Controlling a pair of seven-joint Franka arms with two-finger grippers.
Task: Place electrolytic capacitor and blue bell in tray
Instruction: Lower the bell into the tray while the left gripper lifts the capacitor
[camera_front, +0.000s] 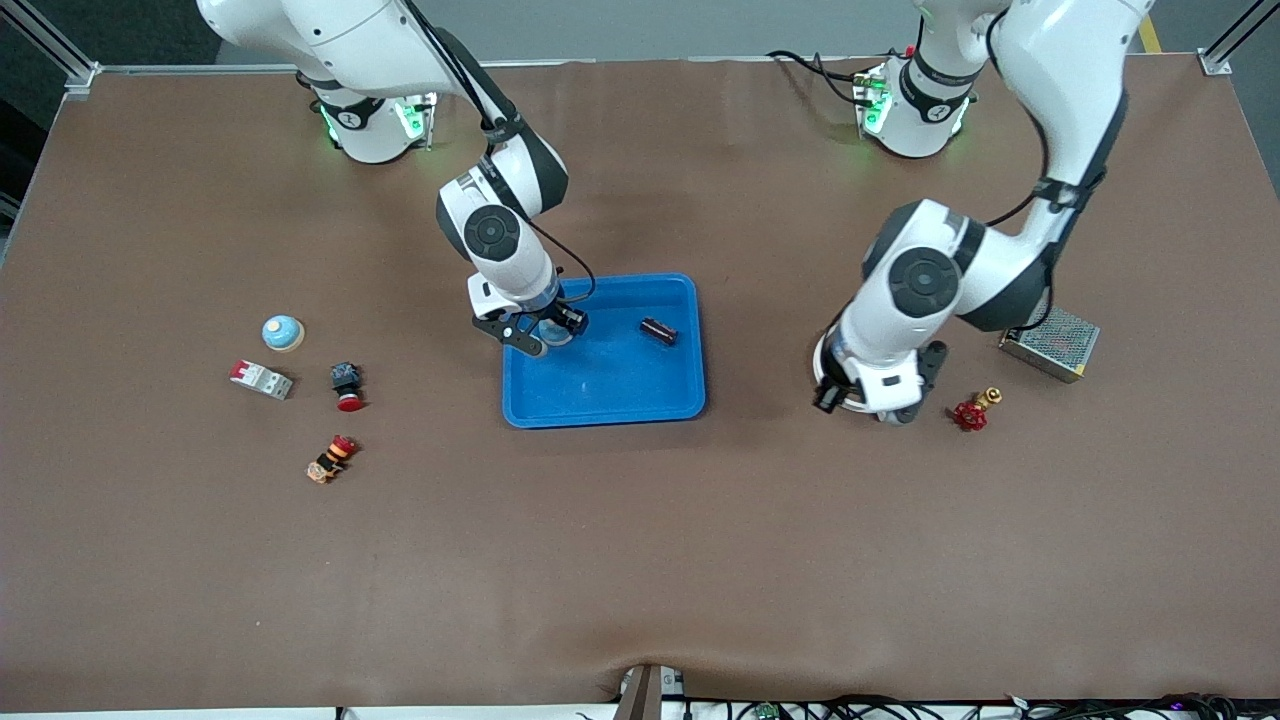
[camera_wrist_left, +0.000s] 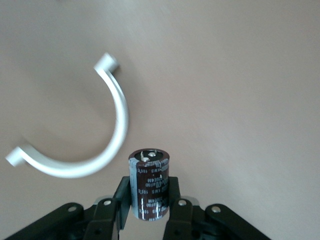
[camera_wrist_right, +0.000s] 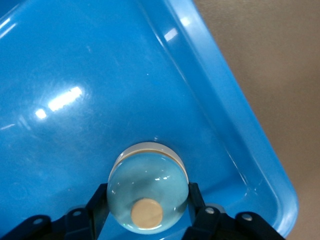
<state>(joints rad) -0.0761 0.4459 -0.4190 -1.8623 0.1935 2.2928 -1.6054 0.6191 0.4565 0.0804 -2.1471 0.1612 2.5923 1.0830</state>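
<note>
Jaws of the left gripper (camera_wrist_left: 149, 196) clamp the light, rigid capacitor (camera_wrist_left: 149, 177) by its slick sleeve over the table (camera_wrist_left: 240, 75), while those of the right gripper (camera_wrist_right: 147, 201) open around the smooth, slippery bell's dome in the tray (camera_wrist_right: 240, 135).

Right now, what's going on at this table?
The right tool is down inside the tray, at a blue bell near the tray's rim. A dark capacitor already lies in the tray. The left tool is shut on a second capacitor over bare table toward the left arm's end, beside a white curved part. Another bell sits toward the right arm's end.
</note>
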